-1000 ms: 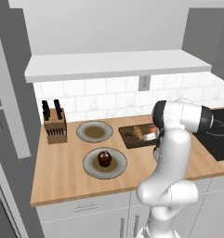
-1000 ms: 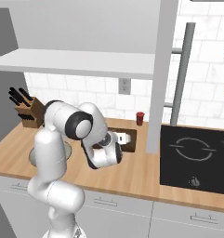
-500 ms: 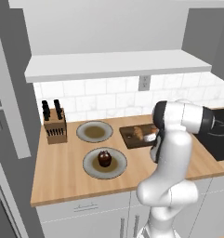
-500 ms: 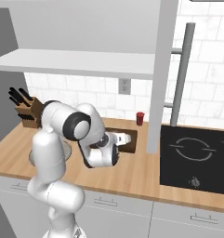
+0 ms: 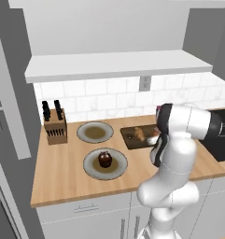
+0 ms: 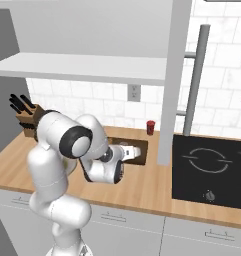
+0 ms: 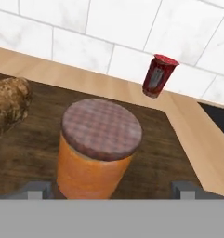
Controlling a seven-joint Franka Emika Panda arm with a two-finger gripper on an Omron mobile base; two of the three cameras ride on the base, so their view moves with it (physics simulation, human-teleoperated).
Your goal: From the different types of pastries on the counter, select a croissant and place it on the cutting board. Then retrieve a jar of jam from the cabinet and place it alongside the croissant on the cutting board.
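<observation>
Jaws stand wide apart on the gripper (image 7: 108, 188), one tip to each side of the jar of jam (image 7: 98, 148) and neither pressing on it, so nothing is held. That orange jar with its dark lid stands upright on the cutting board (image 7: 160, 139), and the croissant (image 7: 9, 104) lies on the same board just beside it, apart from it. From how things lie, both pastry and jar are already placed, so the step in hand looks like the release at the very end of the task; the next move would call for drawing the hand straight back and up so that neither tip catches the jar and tips it toward the croissant. Behind the board a small red canister (image 7: 158, 76) stands on the desk (image 5: 62, 172) near the tiled wall, well off any line of retreat. Further left on the desk are a plate bearing the dark cupcake (image 5: 104, 159), a second plate (image 5: 95, 132) and a knife block (image 5: 55, 127), all well apart from the board; the white shelf (image 5: 114, 65) hangs overhead, which a high lift should mind
</observation>
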